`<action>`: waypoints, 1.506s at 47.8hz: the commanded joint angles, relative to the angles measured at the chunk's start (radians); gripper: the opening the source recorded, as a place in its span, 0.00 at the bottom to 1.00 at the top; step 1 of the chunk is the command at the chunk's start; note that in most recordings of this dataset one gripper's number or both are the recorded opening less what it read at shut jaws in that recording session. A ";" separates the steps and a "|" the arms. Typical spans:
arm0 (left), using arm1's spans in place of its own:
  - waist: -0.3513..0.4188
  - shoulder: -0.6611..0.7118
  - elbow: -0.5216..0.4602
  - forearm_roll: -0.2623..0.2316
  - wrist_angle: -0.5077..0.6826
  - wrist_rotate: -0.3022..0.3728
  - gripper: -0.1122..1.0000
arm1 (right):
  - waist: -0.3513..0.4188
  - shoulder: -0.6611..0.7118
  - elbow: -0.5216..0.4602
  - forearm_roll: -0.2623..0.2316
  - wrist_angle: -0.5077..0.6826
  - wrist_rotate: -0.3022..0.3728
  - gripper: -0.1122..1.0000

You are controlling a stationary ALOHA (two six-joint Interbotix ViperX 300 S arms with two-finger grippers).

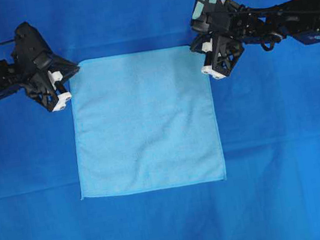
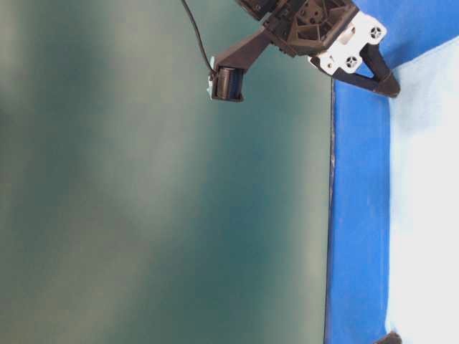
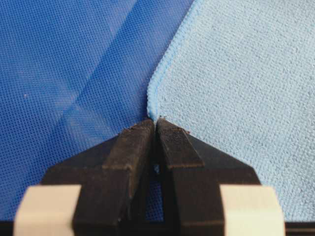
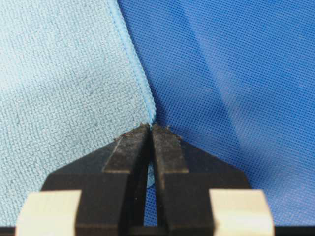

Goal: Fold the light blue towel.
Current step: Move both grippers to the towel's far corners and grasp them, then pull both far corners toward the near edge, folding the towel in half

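1. The light blue towel [image 1: 144, 121] is a soft, pale blue square. It lies flat and open in the middle of the dark blue table cover [image 1: 294, 196].
2. Its top looks fuzzy and fine. A thin sewn edge runs all the way round it.
3. Its sides run straight, and no part is folded over.
4. The left gripper [image 1: 64, 86] sits at the towel's top left corner. In the left wrist view its two black fingers [image 3: 129, 152] are pressed together, right at the rounded corner of the towel [image 3: 236, 98].
5. A tiny bit of pale blue shows in the thin crack between those fingers, so the left claw pinches the corner.
6. The right gripper [image 1: 204, 59] sits at the top right corner. In the right wrist view its black fingers [image 4: 127, 155] are pressed together too, tips at the towel's edge [image 4: 64, 88], with a bit of pale blue in the crack.
7. In the side view, one claw [image 2: 391, 87] touches the towel's edge [image 2: 430, 201] near the table's rim.
8. No words or labels can be read anywhere.
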 commanded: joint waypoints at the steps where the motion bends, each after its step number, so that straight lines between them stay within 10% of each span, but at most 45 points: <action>1: -0.003 -0.014 -0.014 -0.002 0.000 0.002 0.11 | 0.005 -0.015 -0.009 -0.002 -0.002 0.003 0.11; 37: -0.074 -0.202 0.000 -0.002 0.140 0.011 0.11 | 0.034 -0.143 0.000 0.005 0.074 0.014 0.11; 57: -0.364 -0.380 0.060 -0.005 0.253 -0.021 0.11 | 0.278 -0.235 0.021 0.066 0.175 0.100 0.11; 72: -0.615 -0.342 0.049 -0.006 0.253 -0.166 0.11 | 0.453 -0.229 0.035 0.066 0.172 0.244 0.11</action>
